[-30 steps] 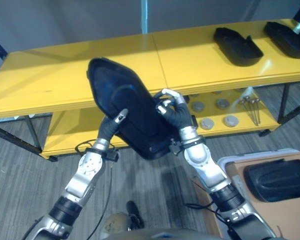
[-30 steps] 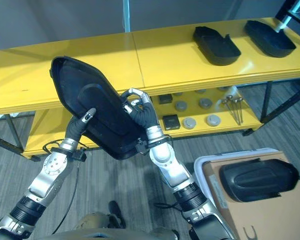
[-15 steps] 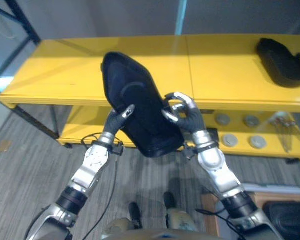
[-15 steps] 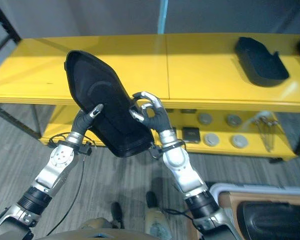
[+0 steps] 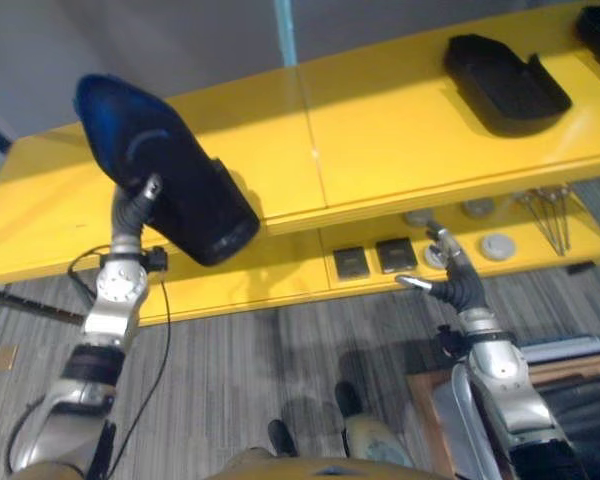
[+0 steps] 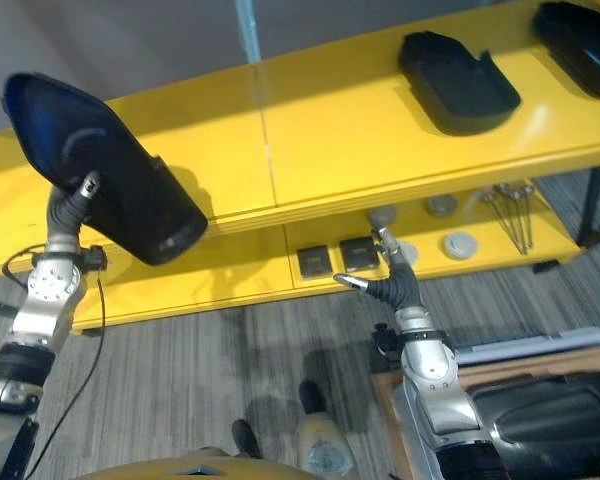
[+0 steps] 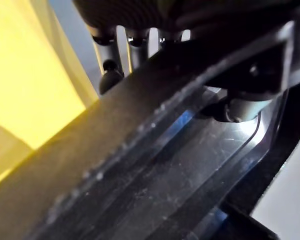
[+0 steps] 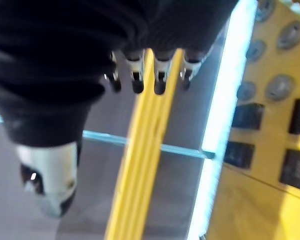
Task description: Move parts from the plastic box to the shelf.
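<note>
The left hand [image 5: 132, 205] is gripping the black part [image 5: 165, 185] alone at ten o'clock above the shelf [image 5: 400, 140], the right hand [image 5: 450, 280] is hanging with fingers apart at four o'clock, so the part is risking tipping out.

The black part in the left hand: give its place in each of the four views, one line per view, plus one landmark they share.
Left eye view: black part at upper left, held by the left hand over the yellow shelf.
Right eye view: upper left too.
Left wrist view: its dark rim runs across the picture.
Right wrist view: not in it.
Shared landmark: the yellow shelf.
</note>
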Available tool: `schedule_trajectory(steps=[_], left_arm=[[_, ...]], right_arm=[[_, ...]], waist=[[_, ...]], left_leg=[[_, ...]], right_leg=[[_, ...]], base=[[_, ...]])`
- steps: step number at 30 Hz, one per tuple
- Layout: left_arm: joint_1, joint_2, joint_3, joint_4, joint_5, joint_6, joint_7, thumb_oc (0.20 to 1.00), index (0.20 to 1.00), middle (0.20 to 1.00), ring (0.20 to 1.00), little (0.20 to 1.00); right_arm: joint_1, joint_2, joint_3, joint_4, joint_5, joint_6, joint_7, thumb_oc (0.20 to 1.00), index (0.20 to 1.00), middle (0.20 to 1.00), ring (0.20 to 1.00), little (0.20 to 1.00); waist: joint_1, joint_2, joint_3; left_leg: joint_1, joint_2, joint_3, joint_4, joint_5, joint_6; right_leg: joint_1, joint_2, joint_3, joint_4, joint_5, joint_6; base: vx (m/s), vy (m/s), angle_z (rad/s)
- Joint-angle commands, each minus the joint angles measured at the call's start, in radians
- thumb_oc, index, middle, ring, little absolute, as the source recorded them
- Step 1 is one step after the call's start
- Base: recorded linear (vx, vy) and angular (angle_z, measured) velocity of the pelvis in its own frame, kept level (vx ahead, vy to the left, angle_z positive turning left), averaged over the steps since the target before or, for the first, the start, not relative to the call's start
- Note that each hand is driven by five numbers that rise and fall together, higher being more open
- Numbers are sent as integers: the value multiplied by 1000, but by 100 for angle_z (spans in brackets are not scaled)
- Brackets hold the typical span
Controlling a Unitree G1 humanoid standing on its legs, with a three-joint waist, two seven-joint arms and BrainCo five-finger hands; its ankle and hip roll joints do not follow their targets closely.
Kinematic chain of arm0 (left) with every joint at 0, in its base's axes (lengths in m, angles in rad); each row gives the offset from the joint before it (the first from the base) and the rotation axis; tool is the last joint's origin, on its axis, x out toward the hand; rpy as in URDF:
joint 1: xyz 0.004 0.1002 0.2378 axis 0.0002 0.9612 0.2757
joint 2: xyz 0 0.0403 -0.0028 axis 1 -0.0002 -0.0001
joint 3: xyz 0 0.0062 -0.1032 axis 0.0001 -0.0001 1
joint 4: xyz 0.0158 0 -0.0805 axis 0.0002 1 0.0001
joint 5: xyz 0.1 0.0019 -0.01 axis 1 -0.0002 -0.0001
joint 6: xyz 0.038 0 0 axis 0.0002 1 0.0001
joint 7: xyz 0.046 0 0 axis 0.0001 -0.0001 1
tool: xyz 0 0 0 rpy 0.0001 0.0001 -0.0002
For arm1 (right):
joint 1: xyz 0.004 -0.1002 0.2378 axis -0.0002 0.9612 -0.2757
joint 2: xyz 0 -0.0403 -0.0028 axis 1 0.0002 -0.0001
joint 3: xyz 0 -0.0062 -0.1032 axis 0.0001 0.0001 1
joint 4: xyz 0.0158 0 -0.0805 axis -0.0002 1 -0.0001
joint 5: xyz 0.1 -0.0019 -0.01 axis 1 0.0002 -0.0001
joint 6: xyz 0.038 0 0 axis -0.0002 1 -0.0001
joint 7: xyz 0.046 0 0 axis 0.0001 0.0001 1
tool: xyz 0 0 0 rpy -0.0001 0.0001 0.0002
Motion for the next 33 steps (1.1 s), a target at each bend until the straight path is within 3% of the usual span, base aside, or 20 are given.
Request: schedule_trajectory(steps=[1,2,5,8,15,22,27,28,31,32,33], left_arm=[[-219,148,-35,160,-120,-49,-36,200,200,200,200,200],[-304,206,-72,280,-187,-34,-101,200,200,200,200,200],[-382,253,-115,373,-274,-17,-174,200,200,200,200,200],[-467,335,-173,495,-273,21,-243,200,200,200,200,200],[-531,508,-208,650,-122,73,-290,200,200,200,200,200],[-528,703,-276,747,215,116,-282,200,200,200,200,200],[-514,717,-288,746,334,106,-240,200,200,200,200,200],[-515,716,-295,750,359,106,-225,200,200,200,200,200],[-512,699,-309,751,410,101,-202,200,200,200,200,200],[-514,692,-317,749,420,100,-201,200,200,200,200,200],[-530,683,-333,751,438,100,-193,200,200,200,200,200]], right_arm=[[3,-6,9,-103,44,-62,51,1000,1000,1000,1000,1000],[8,-18,33,-97,54,-63,72,1000,1000,1000,1000,1000],[-3,-25,63,-80,67,-61,90,1000,1000,1000,1000,1000],[-42,-33,100,-55,65,-59,96,1000,1000,1000,1000,1000],[-95,-57,129,-34,42,-58,105,1000,1000,1000,1000,1000],[-88,-76,90,-27,47,-76,122,1000,1000,1000,1000,1000],[-57,-80,83,-37,51,-95,141,1000,1000,1000,1000,1000],[-55,-81,85,-38,49,-99,144,1000,1000,1000,1000,1000],[-48,-83,85,-44,48,-110,145,1000,1000,1000,1000,1000],[-46,-84,84,-45,48,-112,144,1000,1000,1000,1000,1000],[-44,-84,82,-48,46,-115,143,1000,1000,1000,1000,1000]], waist=[[-30,-18,-15],[-44,-10,-5],[-50,-6,2],[-51,1,16],[-17,-3,41],[9,-3,51],[10,-10,49],[9,-4,46],[4,-18,52],[3,-12,48],[1,-22,53]], left_leg=[[20,41,26,36,-81,-94],[5,48,39,33,-71,-98],[-10,54,49,28,-62,-104],[-31,62,58,21,-49,-108],[-51,68,68,21,-39,-116],[-56,81,80,28,-40,-121],[-58,89,91,29,-42,-124],[-47,85,82,24,-67,-128],[-62,94,100,27,-43,-126],[-53,90,91,20,-67,-130],[-71,97,103,22,-41,-127]], right_leg=[[72,-37,-20,-6,-131,155],[46,-27,-15,-1,-125,158],[22,-19,-11,1,-119,161],[-4,-10,0,-3,-108,166],[-31,9,20,-17,-93,173],[-42,15,13,-12,-96,168],[-47,12,7,-7,-98,171],[-39,8,3,-5,-122,180],[-59,12,2,-5,-95,175],[-53,9,-1,-5,-115,184],[-73,13,1,-6,-87,179]], base=[[74,-4,-16],[38,-6,-18],[63,-8,-38],[68,10,-33],[82,-9,-19],[39,-1,-5],[27,21,8],[86,80,5],[-27,-7,3],[0,0,0],[-13,23,-3]])
